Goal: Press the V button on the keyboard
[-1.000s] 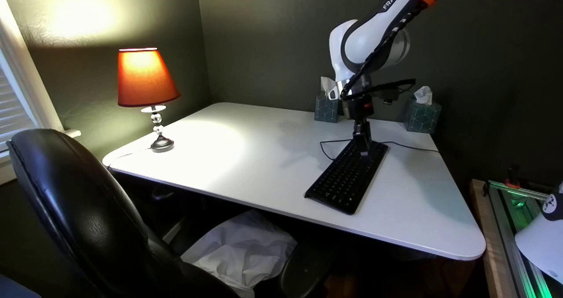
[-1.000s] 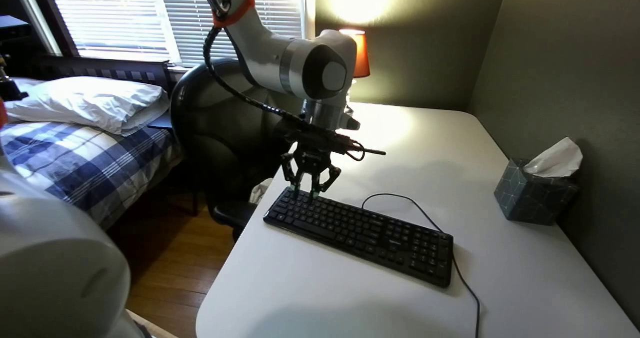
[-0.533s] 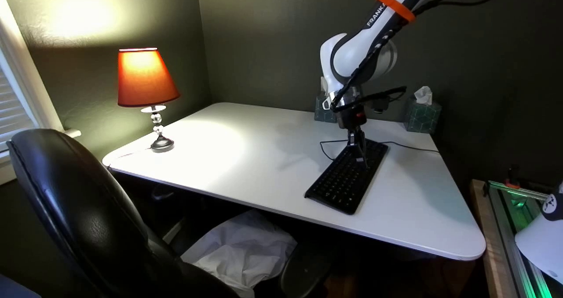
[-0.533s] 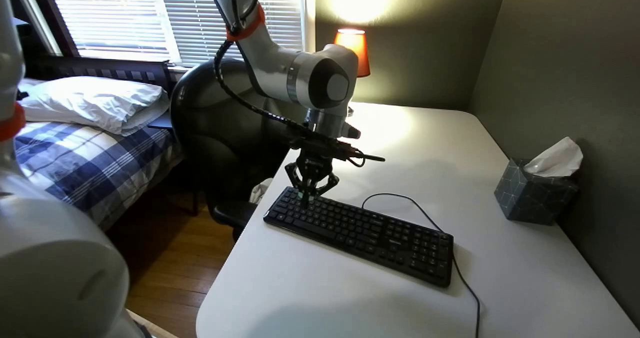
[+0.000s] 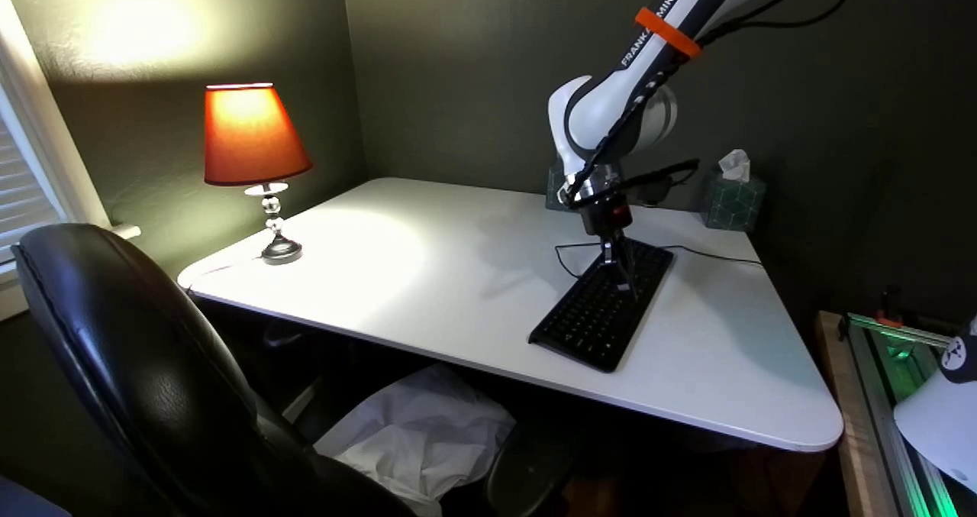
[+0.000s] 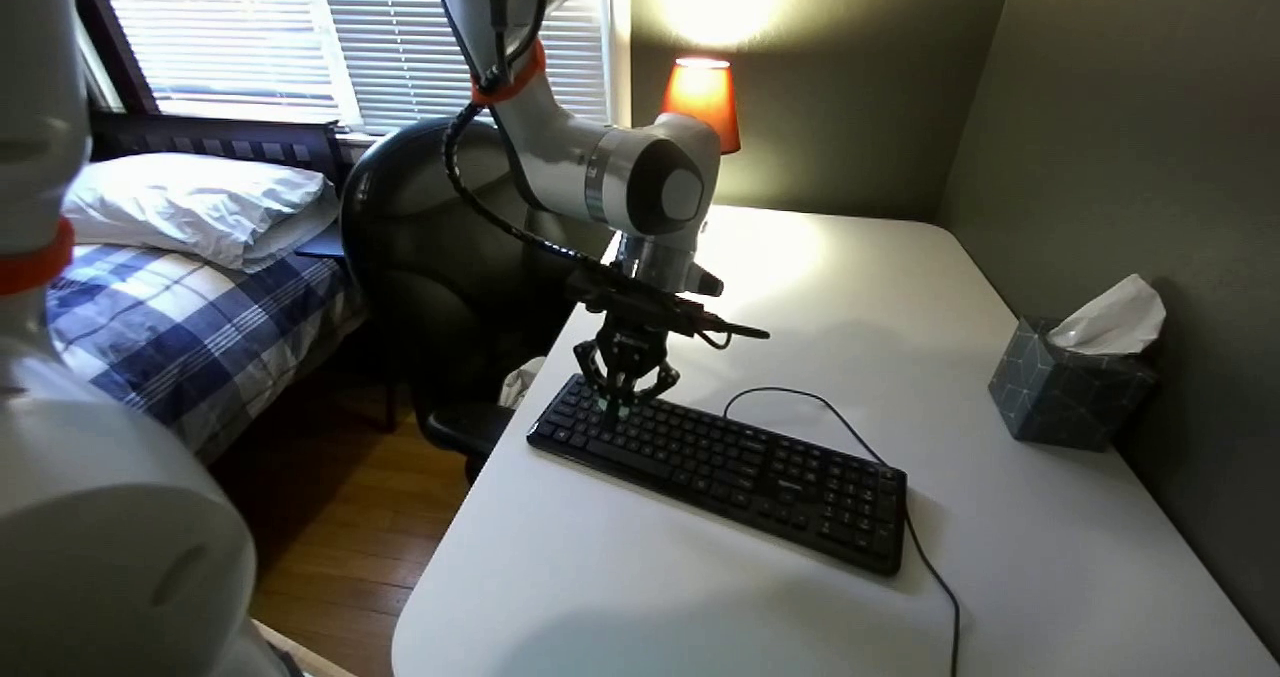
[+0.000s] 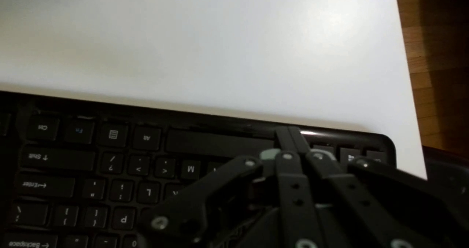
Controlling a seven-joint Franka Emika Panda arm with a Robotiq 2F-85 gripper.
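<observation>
The black keyboard lies flat on the white desk in both exterior views (image 5: 584, 326) (image 6: 760, 477). In the wrist view the keyboard (image 7: 58, 160) appears upside down, with the M key (image 7: 190, 169) readable and the space bar (image 7: 220, 143) above it. The V key is hidden behind my gripper fingers. My gripper (image 7: 291, 130) is shut and empty, its two fingertips together over the space-bar end of the keyboard. In the exterior views the gripper (image 5: 629, 291) (image 6: 610, 417) points down at the letter keys. I cannot tell whether the tips touch a key.
Tissue boxes stand at the back of the desk (image 5: 458, 257), one at right (image 5: 734, 200) and one partly behind the arm (image 5: 559, 189). A red lamp (image 5: 256, 135) stands at the far end. A black chair (image 6: 440, 247) is against the desk. A thin cable (image 6: 930, 567) leaves the keyboard.
A second ago the fingers were apart; they closed by half a second ago. The arm has moved lower, shifting left in an exterior view, bringing the gripper closer to the keys.
</observation>
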